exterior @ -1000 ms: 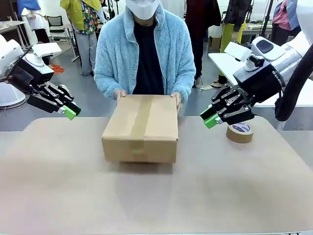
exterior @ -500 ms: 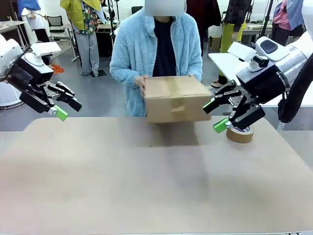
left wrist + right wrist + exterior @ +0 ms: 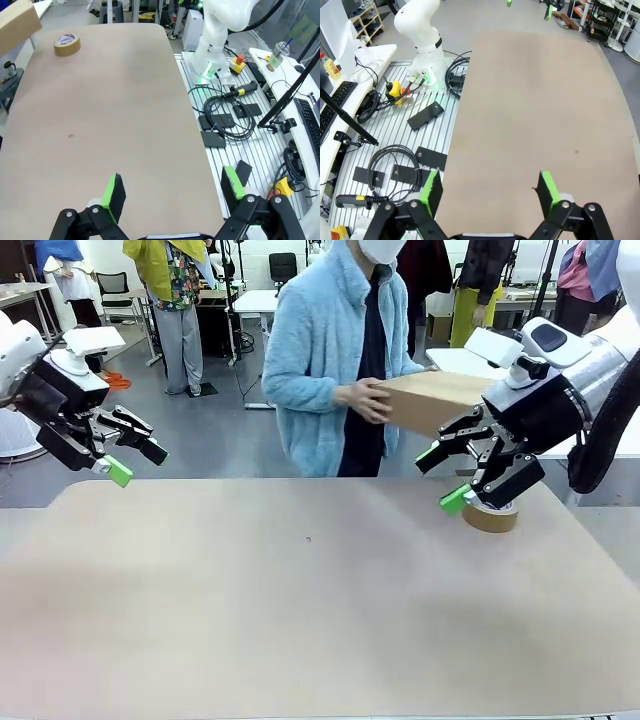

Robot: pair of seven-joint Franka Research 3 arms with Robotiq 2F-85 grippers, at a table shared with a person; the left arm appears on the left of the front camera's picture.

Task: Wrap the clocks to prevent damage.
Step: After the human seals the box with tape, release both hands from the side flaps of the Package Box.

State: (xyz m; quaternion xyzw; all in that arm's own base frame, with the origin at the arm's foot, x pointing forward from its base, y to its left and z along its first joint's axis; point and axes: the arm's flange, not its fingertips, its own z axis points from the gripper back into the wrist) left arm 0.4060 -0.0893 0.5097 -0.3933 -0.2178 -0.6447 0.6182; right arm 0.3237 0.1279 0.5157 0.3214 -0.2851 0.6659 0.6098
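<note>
2 grippers, left [image 3: 128, 462] and right [image 3: 442, 480], jaws spread, empty; person's cardboard box [image 3: 432, 400] passes near right gripper, collision risk.

One cardboard box [image 3: 432, 400], one tape roll [image 3: 491, 515], one table [image 3: 300, 620].

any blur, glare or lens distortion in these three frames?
Front view: sharp, even light, soft shadow under the tape roll, cardboard box slightly soft. Left wrist view: wide-angle bend along the table edge. Right wrist view: same curvature, no glare.
</note>
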